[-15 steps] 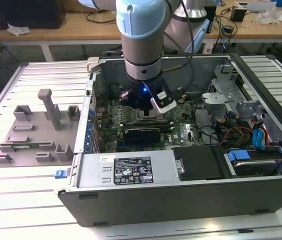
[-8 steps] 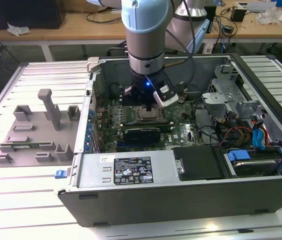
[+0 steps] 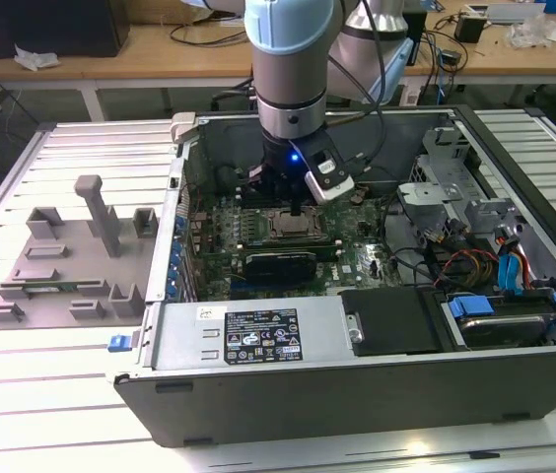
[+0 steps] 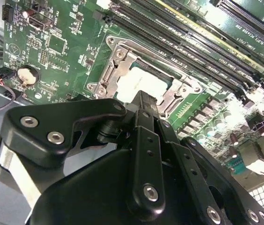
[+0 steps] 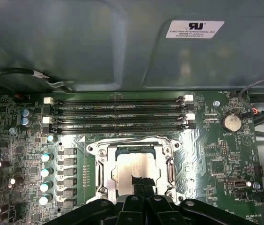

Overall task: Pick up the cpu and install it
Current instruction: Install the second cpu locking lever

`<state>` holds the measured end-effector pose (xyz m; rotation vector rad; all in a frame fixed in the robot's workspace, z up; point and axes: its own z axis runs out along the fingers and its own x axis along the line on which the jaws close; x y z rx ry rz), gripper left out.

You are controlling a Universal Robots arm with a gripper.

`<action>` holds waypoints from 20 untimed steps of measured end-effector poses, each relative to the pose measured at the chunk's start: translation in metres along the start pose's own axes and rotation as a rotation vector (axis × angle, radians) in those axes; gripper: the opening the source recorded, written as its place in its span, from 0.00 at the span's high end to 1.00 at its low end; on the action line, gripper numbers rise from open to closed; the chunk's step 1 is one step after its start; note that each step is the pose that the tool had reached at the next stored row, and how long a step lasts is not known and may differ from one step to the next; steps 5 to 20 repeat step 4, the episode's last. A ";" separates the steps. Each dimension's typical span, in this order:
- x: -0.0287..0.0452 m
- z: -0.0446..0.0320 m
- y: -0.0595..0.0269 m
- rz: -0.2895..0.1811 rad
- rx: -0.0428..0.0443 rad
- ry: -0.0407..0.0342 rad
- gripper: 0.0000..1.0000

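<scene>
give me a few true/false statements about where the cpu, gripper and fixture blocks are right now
1. The cpu sits in the metal socket frame on the green motherboard. True.
2. The gripper hangs over the grey fixture blocks. False: it is inside the computer case, right above the cpu.
3. Long memory slots run beside the socket. True.
4. The grey fixture blocks lie inside the case. False: they rest on the table, outside the case toward the exterior view's left.
5. A round coin battery sits on the motherboard. True.
6. The case is closed with a side panel. False: it is open, its inside exposed.
</scene>
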<state>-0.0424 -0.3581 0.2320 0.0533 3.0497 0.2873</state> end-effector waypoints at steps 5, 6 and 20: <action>0.0000 0.0000 0.0000 0.000 0.0006 0.0000 0.89; 0.0000 0.0000 0.0000 0.000 0.0006 0.0000 0.89; 0.0000 0.0000 0.0000 0.000 0.0006 0.0000 0.89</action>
